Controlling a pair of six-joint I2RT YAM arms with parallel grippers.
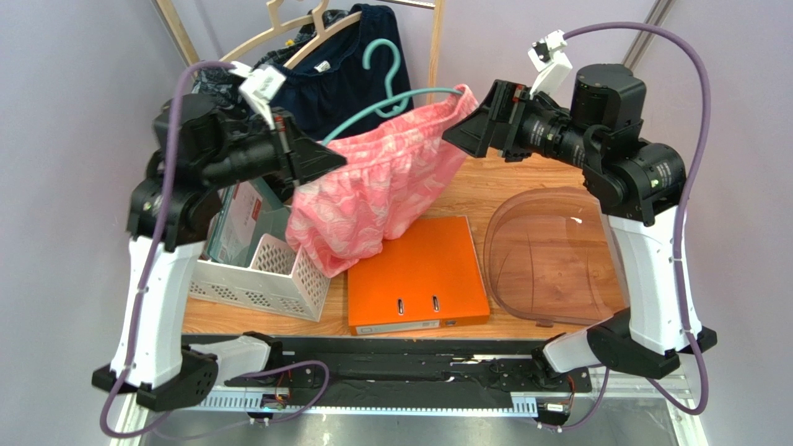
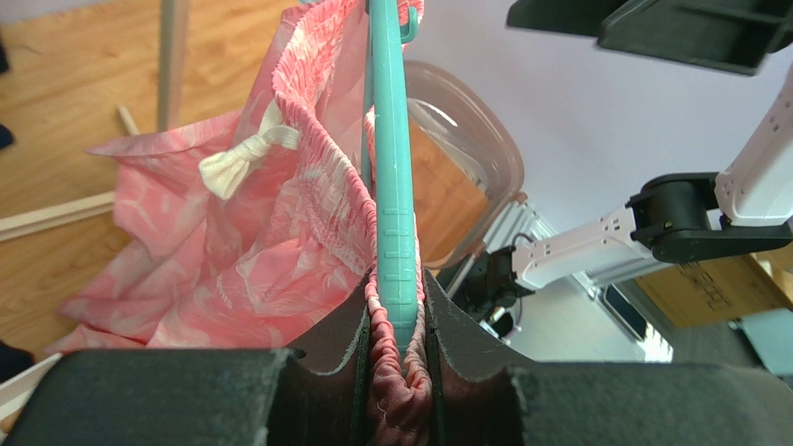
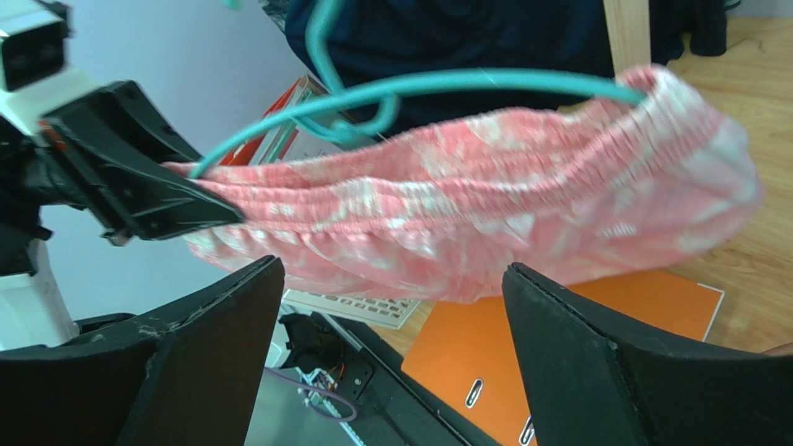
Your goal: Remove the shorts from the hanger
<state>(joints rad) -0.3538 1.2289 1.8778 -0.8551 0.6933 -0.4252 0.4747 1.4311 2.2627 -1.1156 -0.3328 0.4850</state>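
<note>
The pink shorts (image 1: 372, 190) with a white leafy pattern hang on the teal hanger (image 1: 396, 93), held in the air above the table. My left gripper (image 1: 333, 156) is shut on the left end of the hanger (image 2: 395, 186) and the gathered waistband (image 2: 400, 372) together. My right gripper (image 1: 456, 135) is open, just right of the shorts' right end, not touching. In the right wrist view the shorts (image 3: 484, 204) and hanger (image 3: 447, 84) stretch across above my open fingers (image 3: 596, 353).
An orange binder (image 1: 414, 274) lies on the table under the shorts. A white basket (image 1: 256, 269) with books stands at left, a clear plastic tub (image 1: 549, 255) at right. Navy shorts (image 1: 344, 65) hang on wooden hangers behind.
</note>
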